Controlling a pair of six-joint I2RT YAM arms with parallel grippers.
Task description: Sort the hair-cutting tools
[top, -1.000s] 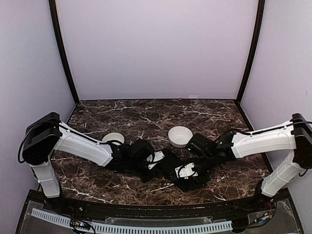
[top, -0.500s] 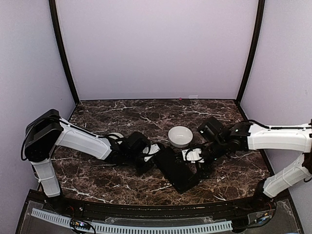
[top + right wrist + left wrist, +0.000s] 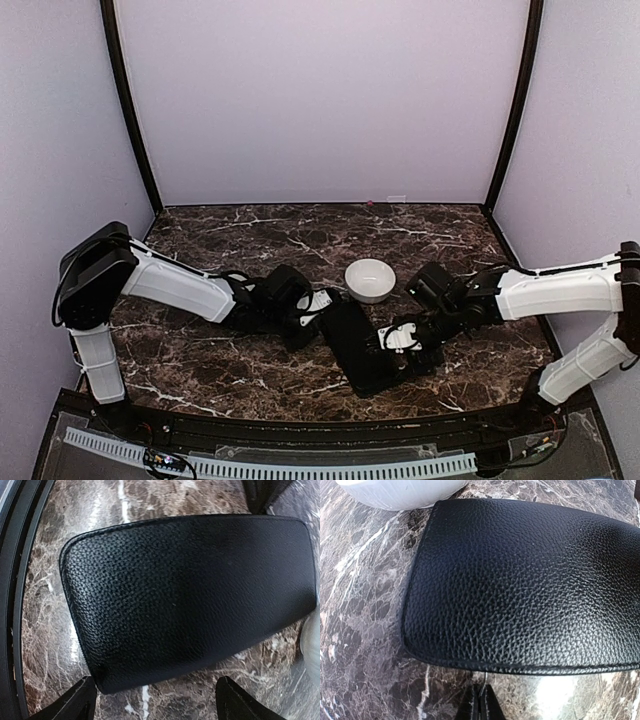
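Observation:
A flat black leather case (image 3: pixel 352 348) lies on the marble between my two grippers. No hair-cutting tools show plainly. My left gripper (image 3: pixel 321 304) sits at the case's far left corner. In the left wrist view it (image 3: pixel 481 702) is shut on a thin silvery sliver (image 3: pixel 483 679) that reaches to the edge of the case (image 3: pixel 530 580). I cannot tell what the sliver is. My right gripper (image 3: pixel 395 352) is at the case's right long edge. In the right wrist view it (image 3: pixel 160 705) stands open, fingers (image 3: pixel 82 702) wide apart just short of the case (image 3: pixel 185 595).
A white bowl (image 3: pixel 370 280) stands just behind the case, and its rim (image 3: pixel 395 492) shows in the left wrist view. The table's raised black front rim (image 3: pixel 12 605) runs close by the case's near end. Purple walls close in the back and sides.
The right gripper lifted off the case, swung out to the right, then came back low to the case's right edge. The left gripper drew slightly back and away, still shut.

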